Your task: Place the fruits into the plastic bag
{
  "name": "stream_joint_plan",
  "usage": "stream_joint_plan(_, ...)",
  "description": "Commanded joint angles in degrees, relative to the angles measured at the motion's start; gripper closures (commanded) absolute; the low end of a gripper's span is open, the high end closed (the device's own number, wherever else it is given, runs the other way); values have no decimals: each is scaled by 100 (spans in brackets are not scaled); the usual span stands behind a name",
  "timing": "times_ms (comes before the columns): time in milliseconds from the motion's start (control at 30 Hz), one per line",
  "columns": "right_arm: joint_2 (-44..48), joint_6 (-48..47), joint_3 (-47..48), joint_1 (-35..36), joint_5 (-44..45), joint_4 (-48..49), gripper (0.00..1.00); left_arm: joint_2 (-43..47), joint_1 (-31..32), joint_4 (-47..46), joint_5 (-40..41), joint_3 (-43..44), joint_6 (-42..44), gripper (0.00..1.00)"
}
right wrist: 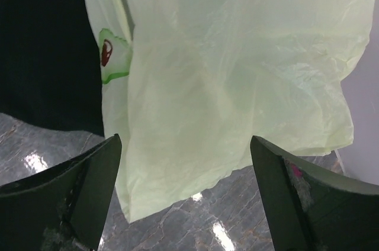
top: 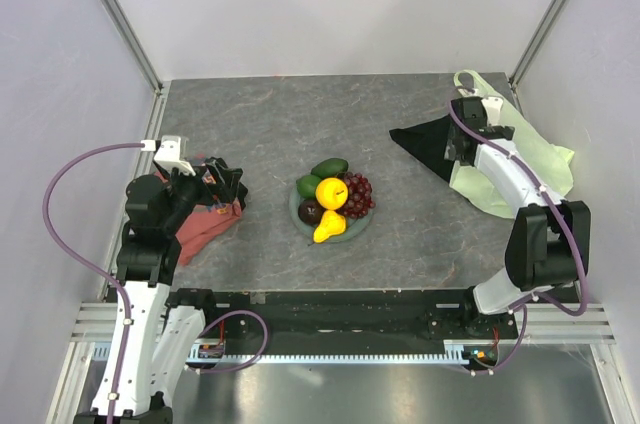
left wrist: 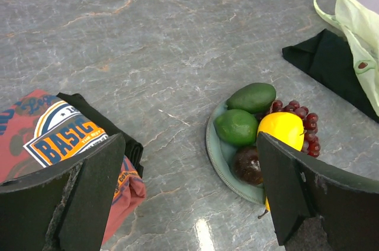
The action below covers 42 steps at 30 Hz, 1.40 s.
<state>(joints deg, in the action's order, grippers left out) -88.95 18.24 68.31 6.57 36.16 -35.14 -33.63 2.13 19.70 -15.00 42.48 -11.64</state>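
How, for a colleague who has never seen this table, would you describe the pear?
At the middle of the grey table sits a round grey-green plate of fruits. The pear lies at its near edge, lowest in the top view. It is yellow like the round fruit beside it, but tapered.

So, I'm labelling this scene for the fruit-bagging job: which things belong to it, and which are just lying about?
For the job: yellow-orange round fruit, yellow pear, dark green oval fruit, rounder green fruit, dark purple-brown plum, dark red grape bunch, pale green translucent plastic bag.
Lying about: round grey-green plate under the fruit, black cloth, red printed T-shirt.
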Motion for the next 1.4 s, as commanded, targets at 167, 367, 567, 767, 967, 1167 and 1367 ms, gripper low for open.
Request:
stream_joint_plan(167,-255,74,-99,-639,-1101,824,2,23,95,7,191,32,294,1)
stream_joint_plan(367,-150,118,-398,-1114,-1761,1167,13,-12,130,7,182,24,294,1)
stream_joint_plan(567,324,92,-477,-1175,-1622,1184,69,-30,147,7,208,24,285,1)
stream_joint_plan(767,1431,5,-503,-1175,-1664,1053,100,-109,165,34,551,76,162,1)
stream_joint_plan(967,2987,-49,-941,-1097,-3542,1649,100,-372,305,-212,-54,191,-144,1)
stream_joint_plan(1167,3831,206,-1617,-422,-5415,2597,100,-811,349,-968,-1522,401,-760,1)
stream_joint_plan(1367,3999,215,-1988,-16,-6742,2951,100,-1277,349,-1135,-1865,1165,-454,1)
